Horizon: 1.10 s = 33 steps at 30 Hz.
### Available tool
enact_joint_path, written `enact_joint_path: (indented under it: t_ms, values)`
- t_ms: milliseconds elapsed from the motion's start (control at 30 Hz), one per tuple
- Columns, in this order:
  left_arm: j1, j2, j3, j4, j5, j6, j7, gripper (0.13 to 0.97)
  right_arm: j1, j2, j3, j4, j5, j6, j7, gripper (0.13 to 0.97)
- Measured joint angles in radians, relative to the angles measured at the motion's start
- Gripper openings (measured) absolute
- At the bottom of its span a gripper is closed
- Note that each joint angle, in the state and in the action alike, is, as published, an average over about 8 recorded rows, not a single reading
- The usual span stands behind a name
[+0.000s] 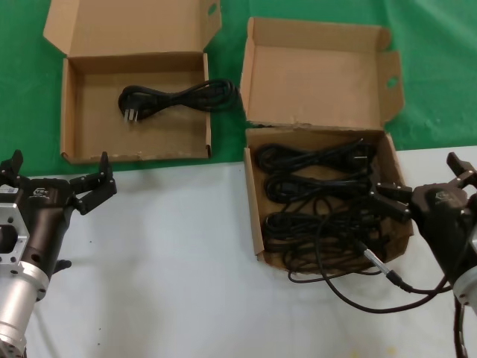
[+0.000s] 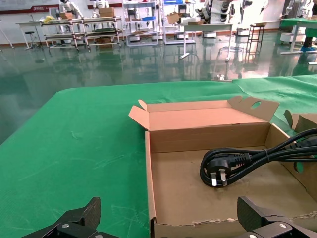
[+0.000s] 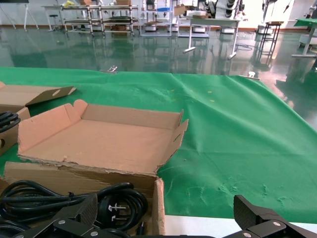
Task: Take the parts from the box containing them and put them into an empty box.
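The squarish box (image 1: 254,201) with the tall eared lid (image 1: 317,74) stands at right and holds several black power cords (image 1: 320,201), also seen in the right wrist view as cords (image 3: 64,198). The wider box (image 1: 68,112) at the back left holds one cord (image 1: 175,98), whose plug (image 2: 218,171) shows in the left wrist view. My left gripper (image 1: 59,170) hovers open in front of the wider box's front wall (image 2: 198,229), nothing between its fingers. My right gripper (image 1: 425,179) is open at the squarish box's right front corner (image 3: 158,208), empty.
The boxes sit where the green cloth (image 1: 432,74) meets the white table surface (image 1: 186,261). A black cable (image 1: 350,287) loops out over the squarish box's front edge onto the white surface towards my right arm. The wider box's splayed lid (image 1: 127,26) lies back flat.
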Motion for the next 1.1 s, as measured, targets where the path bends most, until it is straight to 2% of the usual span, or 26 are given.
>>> enact_joint_path:
  t_ms: [1100]
  values:
    - [0.000, 0.000, 0.000, 0.000, 0.000, 0.000, 0.000, 0.966, 0.000, 0.000, 0.000, 0.000, 0.000, 0.000, 0.000, 0.966]
